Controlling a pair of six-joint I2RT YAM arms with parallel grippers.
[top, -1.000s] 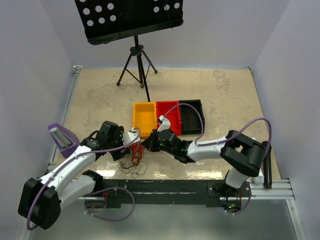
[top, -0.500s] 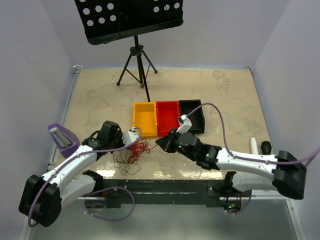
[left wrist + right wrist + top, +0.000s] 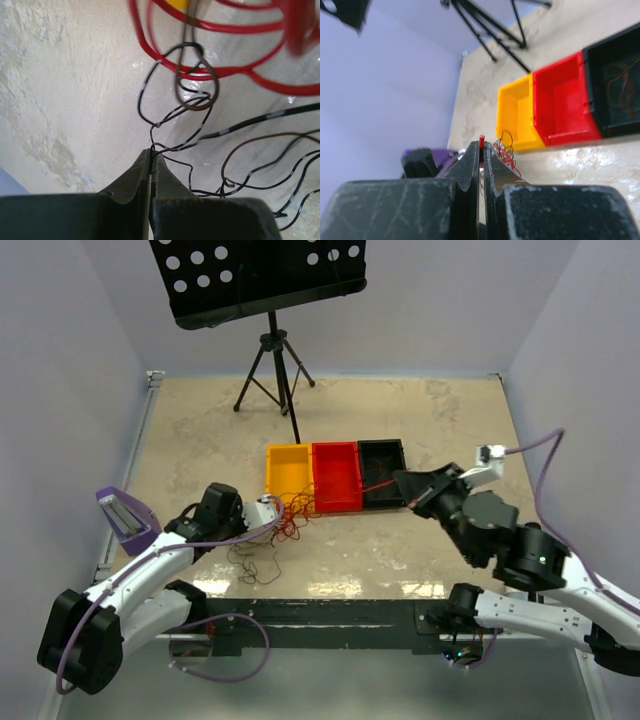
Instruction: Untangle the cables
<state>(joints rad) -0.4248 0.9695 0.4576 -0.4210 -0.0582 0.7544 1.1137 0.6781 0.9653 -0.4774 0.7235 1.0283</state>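
**Cables** (image 3: 272,538): a tangle of thin red and black wire. It lies on the desk (image 3: 450,420) just in front of the yellow bin (image 3: 271,478), at the tip of the left tool (image 3: 268,508).

**Red strand** (image 3: 375,486): drawn out of the tangle. It runs rightward over the near ends of the red bin (image 3: 335,447) and the black bin (image 3: 380,443).

**Black strand** (image 3: 139,102): curly loops lying on the desk under broad red coils, one end leading into the left tool.

**Left tool** (image 3: 151,155): low over the desk, jaws pressed together and pinching the black strand.

**Right tool** (image 3: 400,480): raised near the black bin's near right corner, jaws closed narrow on the red strand. The strand's cut end (image 3: 481,138) pokes out past the tips.

**Bins:** three in a row touching, yellow, red, black from left to right. A few dark wires lie inside the black one.

**Music stand** (image 3: 260,280): on a tripod at the far side.

**Purple object** (image 3: 125,515): at the desk's left edge.
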